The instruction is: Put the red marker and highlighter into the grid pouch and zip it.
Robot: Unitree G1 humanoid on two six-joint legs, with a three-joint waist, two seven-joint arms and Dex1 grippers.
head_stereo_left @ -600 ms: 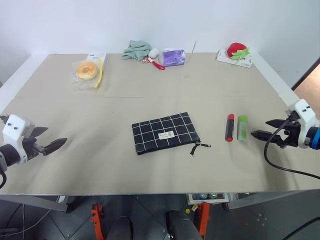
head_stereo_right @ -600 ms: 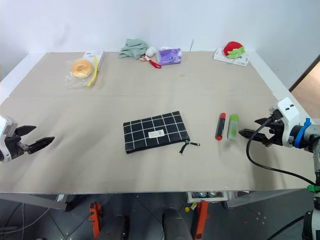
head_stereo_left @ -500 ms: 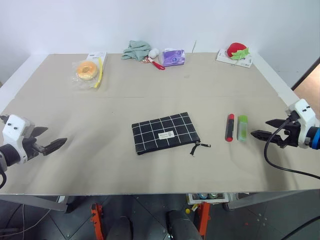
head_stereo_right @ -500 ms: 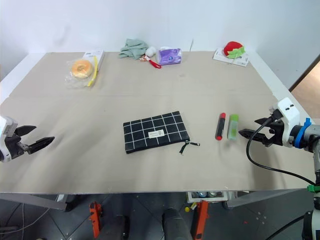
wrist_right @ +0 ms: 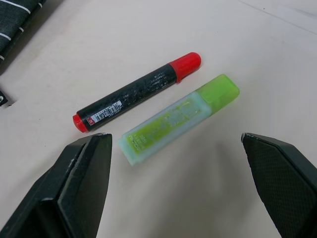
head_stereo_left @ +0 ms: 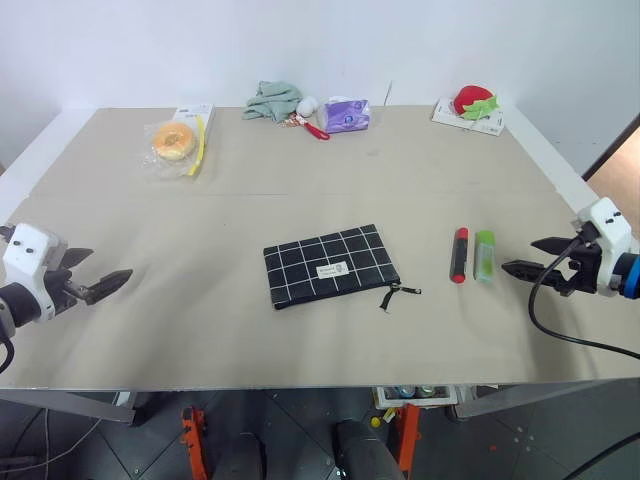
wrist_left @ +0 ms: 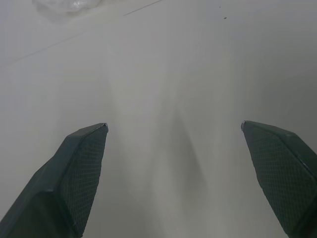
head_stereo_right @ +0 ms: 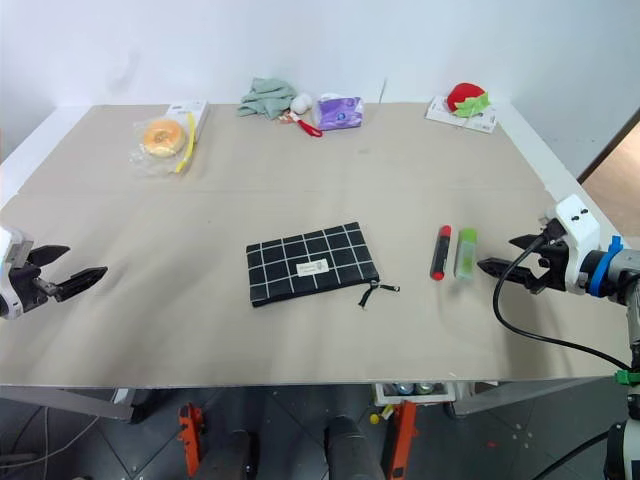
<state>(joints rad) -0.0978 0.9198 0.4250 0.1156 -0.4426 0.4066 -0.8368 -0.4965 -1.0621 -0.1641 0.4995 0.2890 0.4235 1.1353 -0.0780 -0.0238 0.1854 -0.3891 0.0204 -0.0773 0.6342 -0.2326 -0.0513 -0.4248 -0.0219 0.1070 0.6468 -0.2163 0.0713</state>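
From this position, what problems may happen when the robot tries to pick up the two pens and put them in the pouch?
1. The red marker and the highlighter lie side by side, very close. The open right gripper may catch both or push one away.
2. The red marker is round-bodied and may roll on the flat table.
3. The grid pouch lies flat, with its zipper pull at one corner. I cannot tell whether it is unzipped; it may slide when pulled.

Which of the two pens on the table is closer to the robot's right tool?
The lime-green highlighter. It lies beside the red marker, on the side toward the right tool, so the black, red-capped marker is farther away.
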